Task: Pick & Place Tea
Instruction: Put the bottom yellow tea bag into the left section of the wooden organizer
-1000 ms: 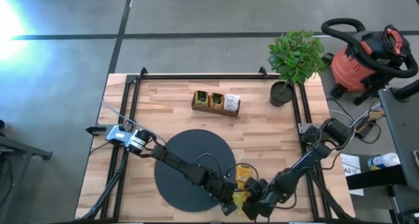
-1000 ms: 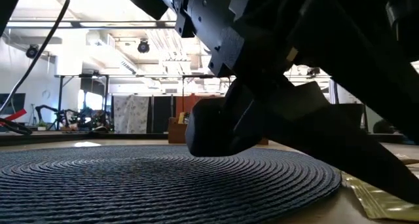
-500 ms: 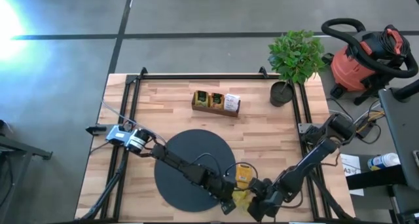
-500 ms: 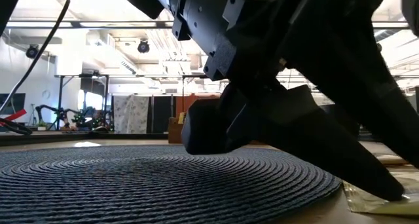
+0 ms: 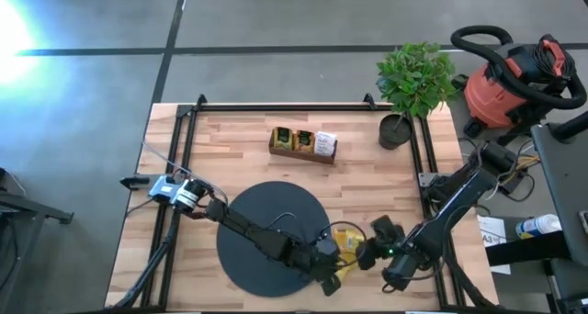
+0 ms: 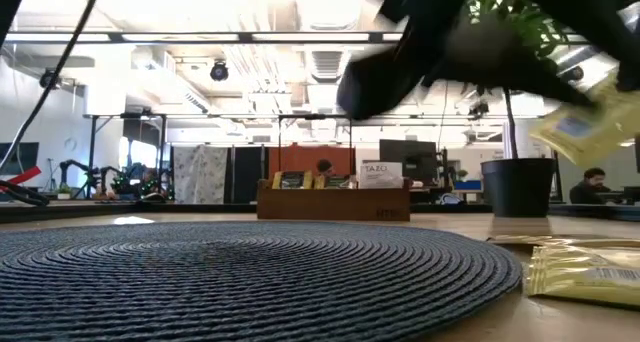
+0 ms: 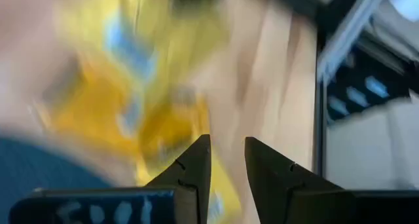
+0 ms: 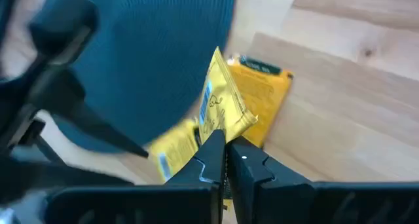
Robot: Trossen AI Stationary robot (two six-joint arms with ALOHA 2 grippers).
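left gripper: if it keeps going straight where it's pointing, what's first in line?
Probably the loose yellow sachets on the table, right ahead of the left gripper. The view is blurred, so depth is unclear.

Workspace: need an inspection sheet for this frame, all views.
Surface: wooden table with a black frame; round dark mat near its front.
Job's things: yellow tea sachets lie beside the mat; one sachet is lifted.
Clutter: wooden tray holding sachets; potted plant at the far right corner.
Grippers: right claw shut on the lifted sachet; left claw open over the pile, holding nothing.
Cables: thin lead along the left arm.
Surroundings: red shop vacuum on the floor to the right; open workshop behind.
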